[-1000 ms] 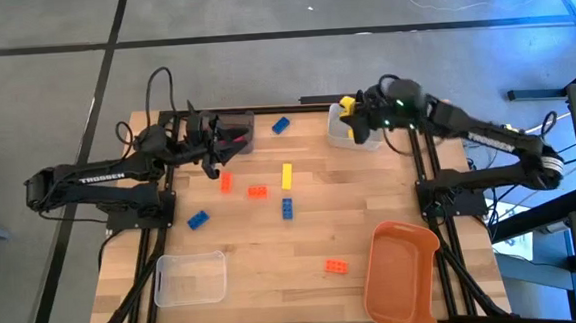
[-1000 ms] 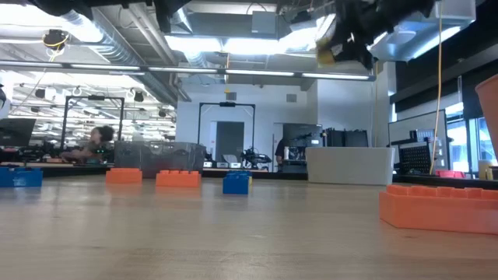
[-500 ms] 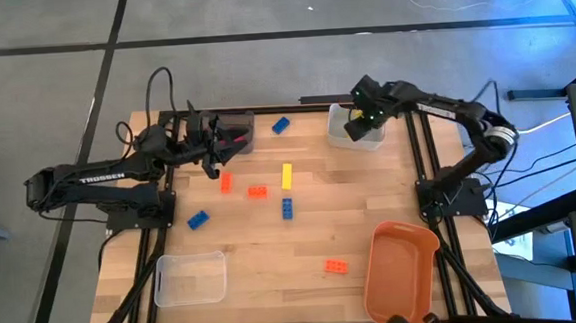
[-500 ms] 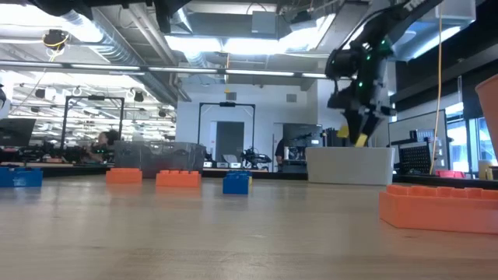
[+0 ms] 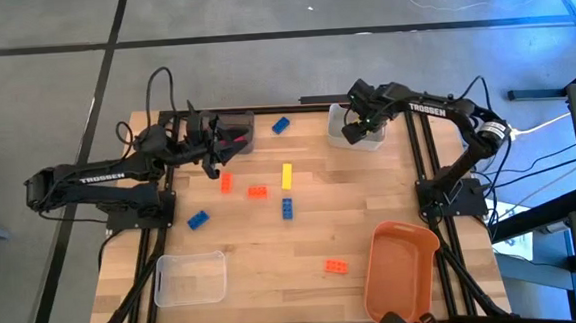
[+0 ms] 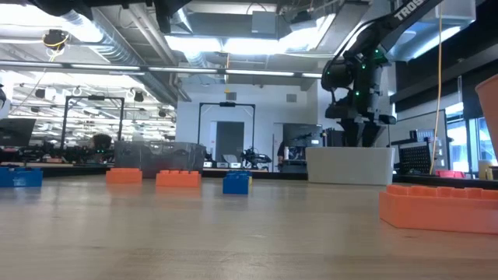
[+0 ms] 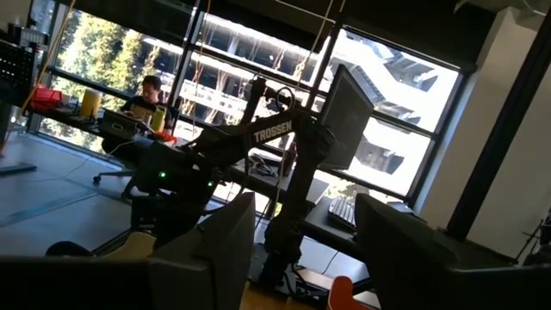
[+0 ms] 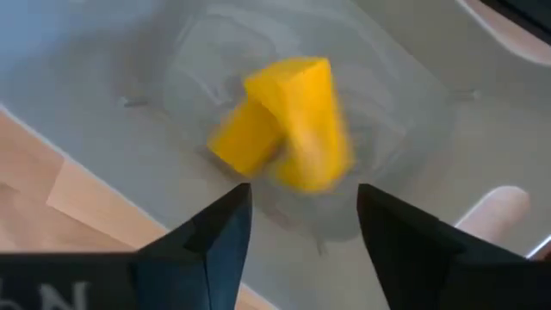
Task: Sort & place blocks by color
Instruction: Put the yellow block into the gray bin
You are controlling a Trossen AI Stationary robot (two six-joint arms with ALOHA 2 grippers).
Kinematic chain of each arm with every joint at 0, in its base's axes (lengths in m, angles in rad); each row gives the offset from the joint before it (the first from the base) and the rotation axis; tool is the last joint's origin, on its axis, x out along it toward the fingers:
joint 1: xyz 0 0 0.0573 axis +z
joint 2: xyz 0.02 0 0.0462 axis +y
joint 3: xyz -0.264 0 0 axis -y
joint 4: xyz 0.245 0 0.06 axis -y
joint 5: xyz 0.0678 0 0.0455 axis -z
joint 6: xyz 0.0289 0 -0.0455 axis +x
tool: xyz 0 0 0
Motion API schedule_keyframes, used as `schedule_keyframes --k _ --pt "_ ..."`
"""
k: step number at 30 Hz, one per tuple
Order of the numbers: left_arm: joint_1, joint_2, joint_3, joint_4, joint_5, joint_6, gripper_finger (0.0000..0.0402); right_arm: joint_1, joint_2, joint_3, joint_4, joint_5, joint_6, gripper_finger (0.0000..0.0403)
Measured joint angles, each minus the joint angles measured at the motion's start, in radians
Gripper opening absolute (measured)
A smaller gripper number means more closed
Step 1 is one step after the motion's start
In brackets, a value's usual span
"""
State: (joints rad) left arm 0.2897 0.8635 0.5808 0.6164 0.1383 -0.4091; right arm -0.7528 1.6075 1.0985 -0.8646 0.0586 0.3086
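A yellow block (image 8: 288, 125) lies in the clear bin (image 5: 354, 132) at the table's (image 5: 370, 192) far right corner, tilted, its long axis slanting across the bin floor. The right gripper (image 8: 297, 228) hangs just over that bin, pointing down, fingers spread and empty. The left gripper (image 5: 211, 158) waits beside the dark bin (image 5: 234, 131), fingers parted, holding nothing visible.

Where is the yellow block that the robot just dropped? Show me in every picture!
High view: hidden under the right gripper, inside the clear bin.
Low view: hidden behind the bin's wall.
Left wrist view: not in it.
Right wrist view: yellow block, middle, in the bin.
Shared landmark: the bin.
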Motion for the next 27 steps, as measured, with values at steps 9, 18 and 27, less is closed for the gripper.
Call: schedule_keyframes --k 9,18,27 --pt "0.000 0.000 0.000 -0.004 0.001 0.000 0.0190 0.003 -0.065 0.030 0.000 -0.008 -0.084 0.0221" --pt "0.000 0.000 0.000 -0.004 0.001 0.000 0.0190 0.135 -0.398 -0.106 0.377 -0.272 -0.101 0.0207" --pt "0.000 0.000 0.000 -0.004 0.001 0.000 0.0190 0.365 -0.664 -0.422 1.025 -0.428 0.110 0.0207"
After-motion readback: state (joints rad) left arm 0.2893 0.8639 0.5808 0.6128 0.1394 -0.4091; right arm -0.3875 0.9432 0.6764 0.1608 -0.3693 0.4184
